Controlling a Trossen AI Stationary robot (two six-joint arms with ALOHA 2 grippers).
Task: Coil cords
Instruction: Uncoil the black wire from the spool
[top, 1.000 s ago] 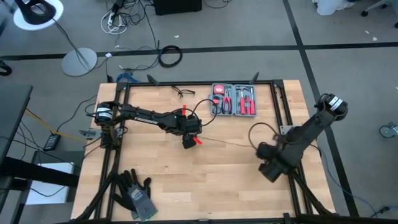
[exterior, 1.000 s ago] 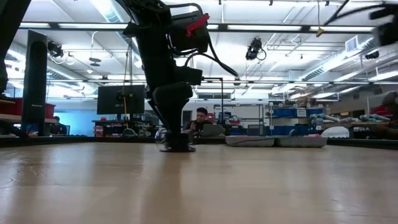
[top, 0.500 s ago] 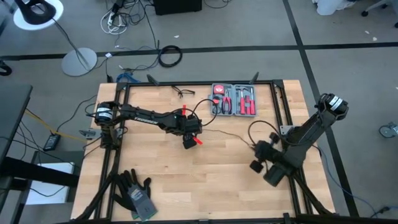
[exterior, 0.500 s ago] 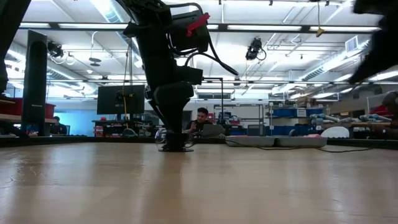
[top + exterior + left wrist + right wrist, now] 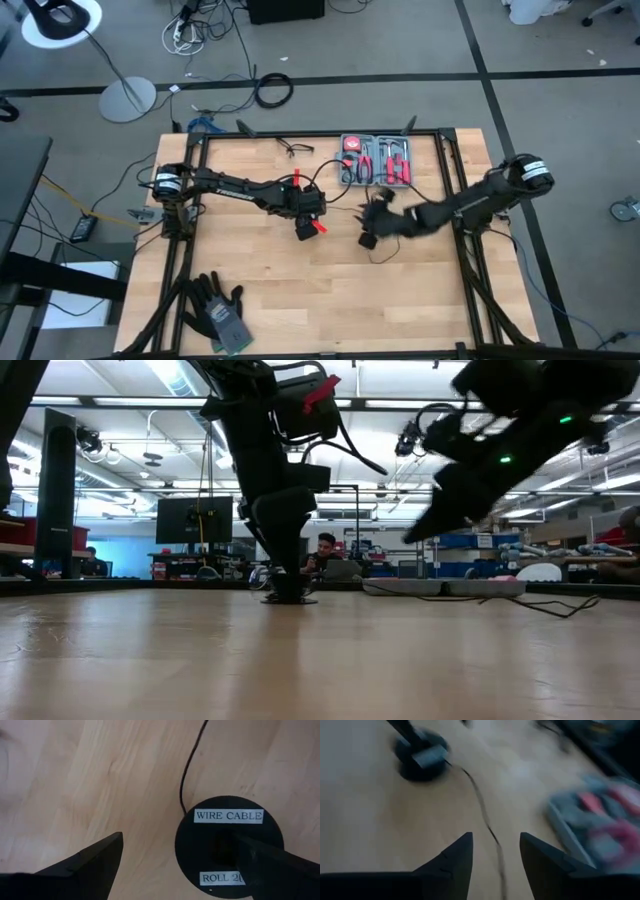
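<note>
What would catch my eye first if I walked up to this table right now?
Probably the two dark arms meeting mid-table: the left gripper, fingers open, hangs over a round black spool labelled "WIRE CABLE". From that spool a very thin black cable trails across the wood toward the right gripper, stretched in low and open over it. Next, the open tool case with red-handled tools at the table's far edge.

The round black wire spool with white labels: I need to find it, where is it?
The round black wire spool lies flat on the wooden table near its middle, under the left gripper.
</note>
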